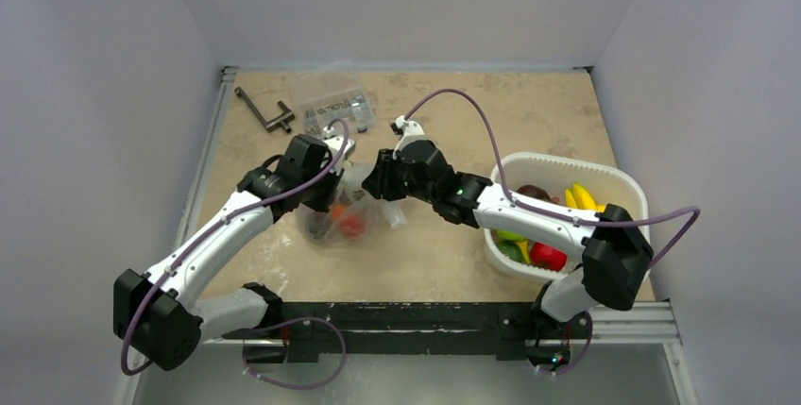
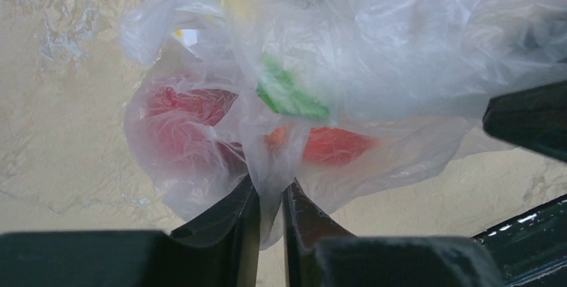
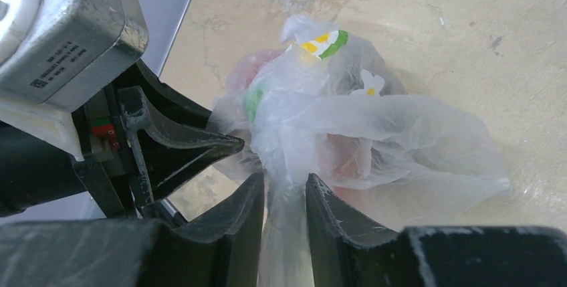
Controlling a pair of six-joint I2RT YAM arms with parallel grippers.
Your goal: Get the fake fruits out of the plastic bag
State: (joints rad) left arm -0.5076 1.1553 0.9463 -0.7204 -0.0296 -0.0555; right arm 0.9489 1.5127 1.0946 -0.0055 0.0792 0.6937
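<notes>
On the near right of the beige mottled table (image 1: 425,268), a white oval plastic basket (image 1: 567,161) stands under the right forearm. It holds a yellow banana (image 1: 583,197), a red round piece (image 1: 546,256), some green pieces and a dark one that cannot be identified. At mid-table, left of the basket and apart from it, is the clear crinkly thin-film plastic bag (image 1: 345,216) (image 2: 401,46) (image 3: 401,126), printed with green-yellow citrus slices, white flowers and green leaves. Whether its underside touches the table cannot be confirmed. The left gripper (image 1: 338,171) (image 2: 269,193) reaches in from the left with its jaws nearly together, pinching a gathered fold of film. The right gripper (image 1: 380,185) (image 3: 284,186) approaches from the right and is opening around a twisted neck of the same film. The two grippers are just beside each other. The fake fruits (image 1: 348,224) are inside the bag, fully enclosed by film: a red round one (image 2: 177,126) lies beside an orange-red elongated piece (image 2: 334,145). Towards the far left, well apart from the bag, lie a rigid clear compartment box (image 1: 332,103) of small parts and, to its left, a dark metal angled tool (image 1: 264,114).
</notes>
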